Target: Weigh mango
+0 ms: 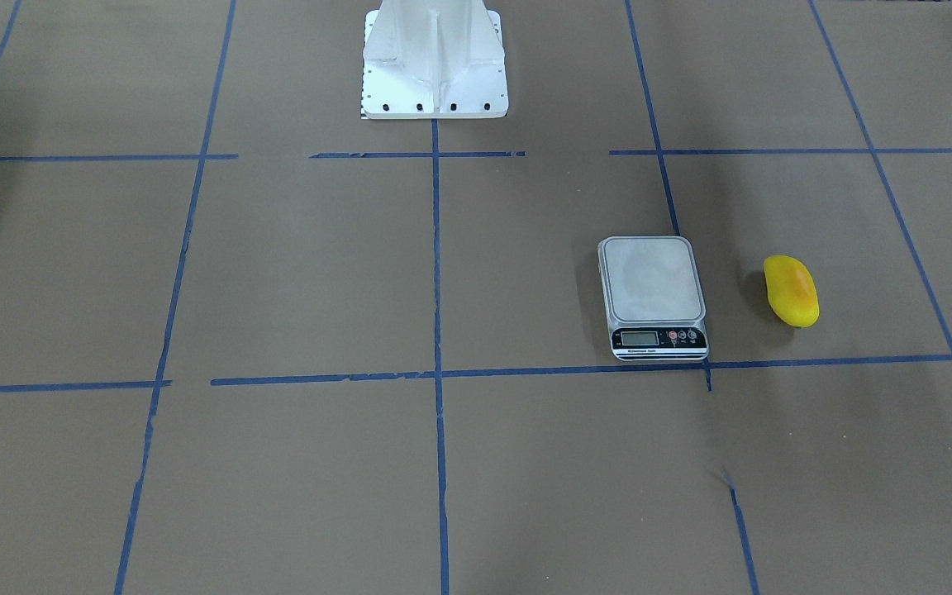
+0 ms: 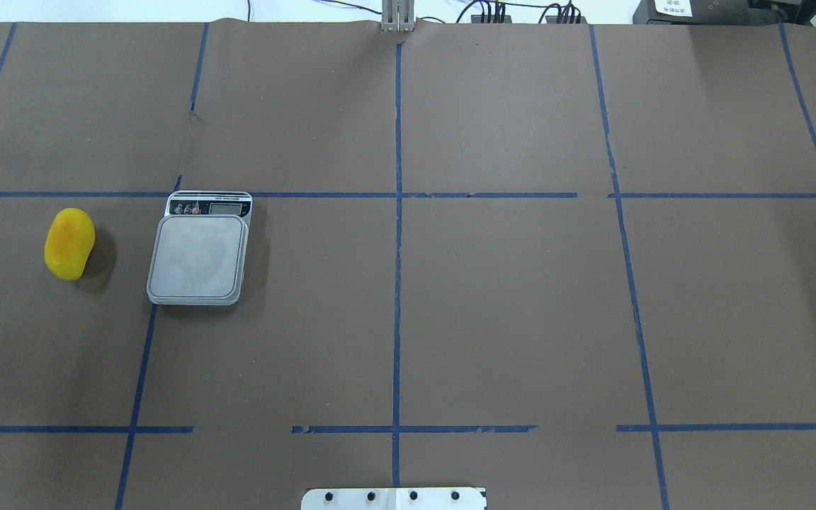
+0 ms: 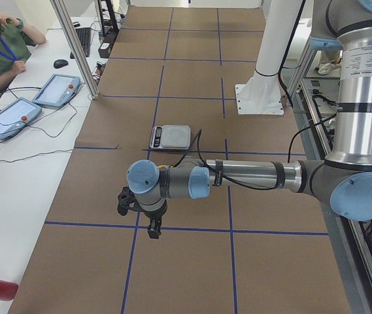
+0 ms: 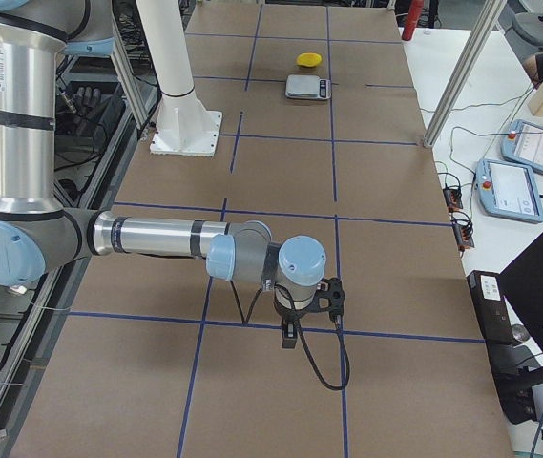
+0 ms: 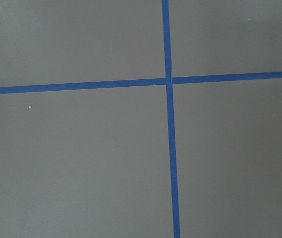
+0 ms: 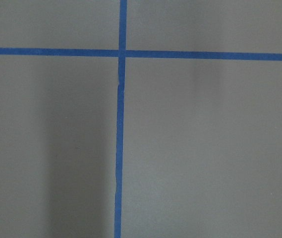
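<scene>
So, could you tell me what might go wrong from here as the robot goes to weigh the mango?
1. The mango is smooth and rounded, so it could slip or roll when the left pincer closes on it.
2. The scale sits close beside the mango, so a sideways approach might nudge it.
3. The platform is flat; set down off-centre, the mango may roll off or cover the display.

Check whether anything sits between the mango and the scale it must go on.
Nothing visible does. The mango lies on the table beside the scale, apart from it, with only bare brown paper between them.
</scene>
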`<state>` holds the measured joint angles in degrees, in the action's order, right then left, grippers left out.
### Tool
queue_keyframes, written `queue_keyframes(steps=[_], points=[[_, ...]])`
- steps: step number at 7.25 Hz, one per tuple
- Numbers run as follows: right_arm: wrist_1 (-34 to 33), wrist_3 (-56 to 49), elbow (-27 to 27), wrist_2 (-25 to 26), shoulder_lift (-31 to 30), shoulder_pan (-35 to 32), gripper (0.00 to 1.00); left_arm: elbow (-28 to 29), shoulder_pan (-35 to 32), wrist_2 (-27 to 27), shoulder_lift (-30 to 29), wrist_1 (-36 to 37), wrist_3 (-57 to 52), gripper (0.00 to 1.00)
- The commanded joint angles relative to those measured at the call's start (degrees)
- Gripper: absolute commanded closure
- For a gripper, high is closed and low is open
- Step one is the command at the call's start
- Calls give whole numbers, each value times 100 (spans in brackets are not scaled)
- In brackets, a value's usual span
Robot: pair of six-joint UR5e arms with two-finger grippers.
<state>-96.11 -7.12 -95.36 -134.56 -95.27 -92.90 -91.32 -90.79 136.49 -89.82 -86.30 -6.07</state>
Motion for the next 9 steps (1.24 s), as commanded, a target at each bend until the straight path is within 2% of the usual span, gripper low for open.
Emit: queue_keyframes(steps=[1, 4, 5, 8, 9], points=[[-4, 0, 0, 0, 0, 0, 0, -26, -9, 0, 8, 8, 0, 0], [-4, 0, 0, 0, 0, 0, 0, -429, -1, 0, -53, 8, 114, 0], [-4, 0, 0, 0, 0, 0, 0, -761, 69, -26, -88, -44, 1019, 0], [-4, 0, 0, 0, 0, 0, 0, -852, 1594, -79, -71, -2059, 4051, 0], [-4, 0, 0, 0, 0, 0, 0, -782, 2051, -357, -62, -2606, 4687, 0]])
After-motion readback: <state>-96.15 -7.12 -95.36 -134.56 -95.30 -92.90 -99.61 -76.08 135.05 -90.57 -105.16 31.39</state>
